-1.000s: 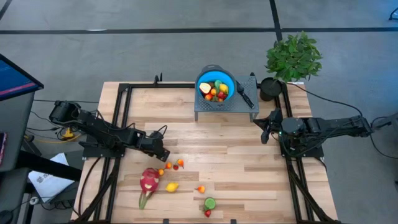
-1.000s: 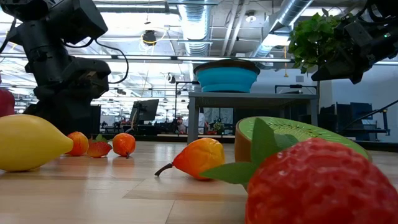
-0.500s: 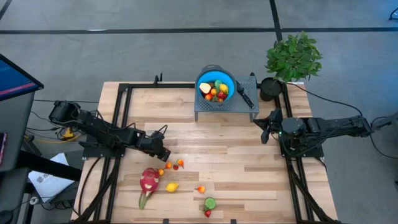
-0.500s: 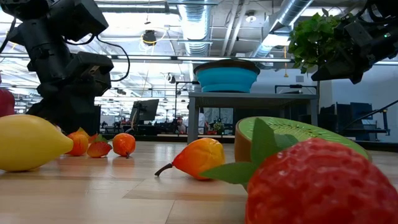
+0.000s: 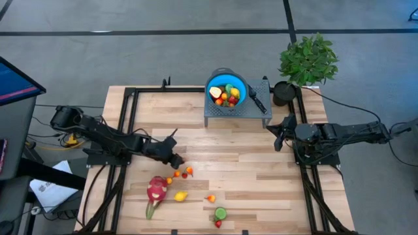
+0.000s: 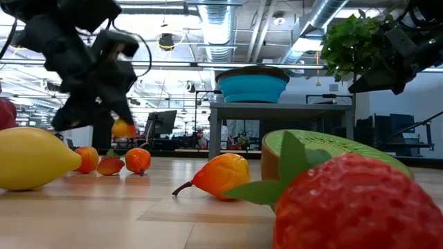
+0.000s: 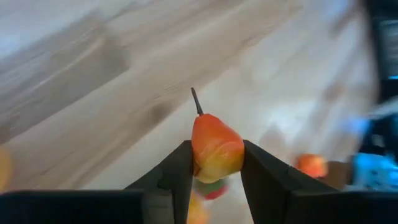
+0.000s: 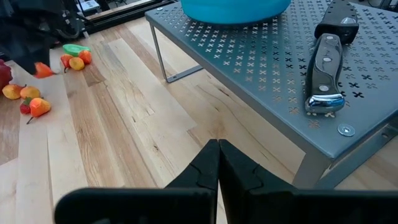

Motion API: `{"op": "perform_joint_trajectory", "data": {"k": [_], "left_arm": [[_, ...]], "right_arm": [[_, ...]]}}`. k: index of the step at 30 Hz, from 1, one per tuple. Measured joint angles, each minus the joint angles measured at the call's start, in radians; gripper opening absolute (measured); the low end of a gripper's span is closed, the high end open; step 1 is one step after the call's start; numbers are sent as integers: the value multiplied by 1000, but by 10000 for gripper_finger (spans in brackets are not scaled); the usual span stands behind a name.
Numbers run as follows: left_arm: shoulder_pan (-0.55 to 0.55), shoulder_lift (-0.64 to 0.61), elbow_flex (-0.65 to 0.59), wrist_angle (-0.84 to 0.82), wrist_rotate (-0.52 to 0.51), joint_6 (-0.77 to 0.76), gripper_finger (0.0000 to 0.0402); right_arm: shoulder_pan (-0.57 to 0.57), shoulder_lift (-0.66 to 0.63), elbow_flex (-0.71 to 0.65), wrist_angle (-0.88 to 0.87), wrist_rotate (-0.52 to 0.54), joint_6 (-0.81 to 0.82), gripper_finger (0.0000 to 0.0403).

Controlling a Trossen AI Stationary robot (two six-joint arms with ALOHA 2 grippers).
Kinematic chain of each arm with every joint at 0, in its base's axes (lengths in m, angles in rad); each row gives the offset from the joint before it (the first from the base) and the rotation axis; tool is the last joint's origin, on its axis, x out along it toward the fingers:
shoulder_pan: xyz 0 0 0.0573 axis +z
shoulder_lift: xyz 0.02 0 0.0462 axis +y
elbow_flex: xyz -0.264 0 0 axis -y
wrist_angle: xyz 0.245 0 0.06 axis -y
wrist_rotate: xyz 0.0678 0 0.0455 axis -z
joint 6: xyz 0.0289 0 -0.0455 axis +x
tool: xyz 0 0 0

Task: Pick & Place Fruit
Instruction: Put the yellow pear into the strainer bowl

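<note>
Orange and yellow, a small pear-shaped fruit (image 7: 216,148) with a dark stem sits pinched between the two fingers of the left hand (image 7: 214,171), lifted clear of the counter (image 5: 261,170). Seen from above, that hand (image 5: 175,158) hangs over the wooden boards just beside the dragon fruit (image 5: 156,190), on the side toward the blue bowl (image 5: 226,88). Close by the dragon fruit lie three small orange fruits (image 5: 188,172), with a red one touching them, then a yellow lemon (image 5: 180,195) just beside it. Farther from the dragon fruit lie another orange pear-shaped fruit (image 5: 210,198), a halved kiwi (image 5: 220,213) and a strawberry (image 5: 218,224). The blue bowl, already holding mixed fruits, stands on a grey perforated metal stand (image 5: 255,111), well apart from the dragon fruit at the counter's far edge. A black-handled knife (image 8: 328,68) lies on the stand beside the bowl. The right hand (image 8: 217,163), fingers pressed together and holding nothing, waits near the stand's corner, with a potted plant (image 5: 307,60) beyond it.
</note>
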Motion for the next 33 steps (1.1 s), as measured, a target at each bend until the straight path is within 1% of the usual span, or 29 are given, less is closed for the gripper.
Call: {"op": "perform_joint_trajectory", "data": {"k": [4,10,14,20,25,29,33], "left_arm": [[30,-21,0,131,0,97,112],[101,-68,0,374,-2,272,114],[164,-112,0,471,14,386,112],[260,-164,1,528,20,526,112],[337,-166,2,639,0,639,114],[398,-159,50,635,-6,679,111],[432,-144,117,638,-6,760,112]], "right_arm": [[0,0,0,0,0,0,0],[0,0,0,0,0,0,0],[0,0,0,1,0,0,0],[0,0,0,1,0,0,0],[-1,0,0,4,24,0,0],[0,0,0,11,60,0,0],[-1,0,0,18,74,-2,0]]}}
